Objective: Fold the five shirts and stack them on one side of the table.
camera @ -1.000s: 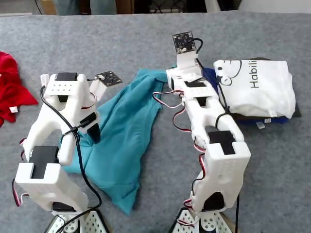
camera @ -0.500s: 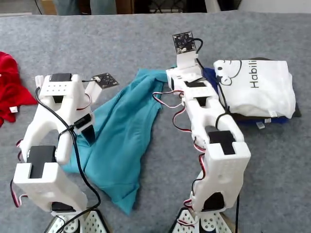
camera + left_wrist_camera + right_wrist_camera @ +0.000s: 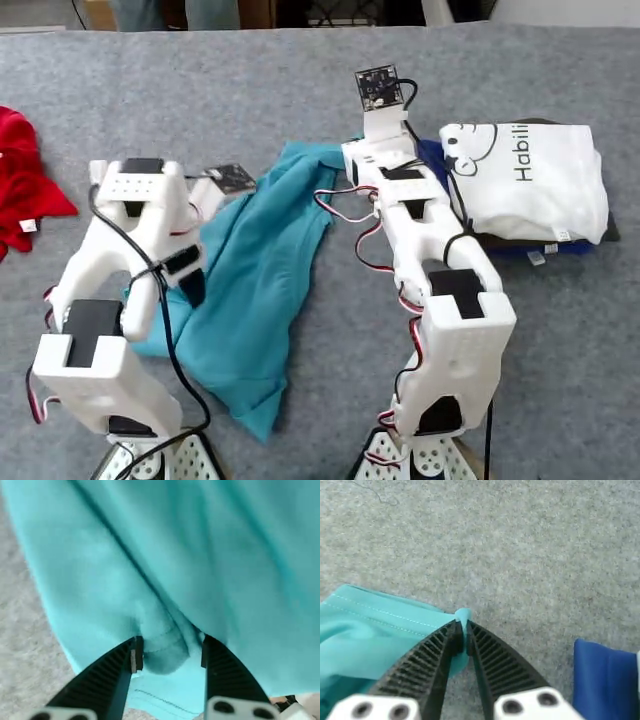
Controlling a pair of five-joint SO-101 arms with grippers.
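A teal shirt (image 3: 260,270) lies crumpled lengthwise on the grey carpeted table between the two arms. My left gripper (image 3: 169,652) is at the shirt's left side with a bunched fold of teal cloth (image 3: 165,655) between its part-open fingers. At the shirt's far corner, my right gripper (image 3: 462,630) is shut on a small tip of teal cloth (image 3: 463,614), low over the carpet. In the high view my right gripper's fingers are hidden under the arm.
A folded white shirt (image 3: 530,180) lies on a stack at the right, over a blue one (image 3: 430,158) and a dark one (image 3: 545,245). A red shirt (image 3: 20,185) lies crumpled at the left edge. The far edge of the table is bare carpet (image 3: 200,80).
The left arm swung a little left, then back right and slightly nearer, and the teal shirt's left edge shifted with it. The right arm stayed still.
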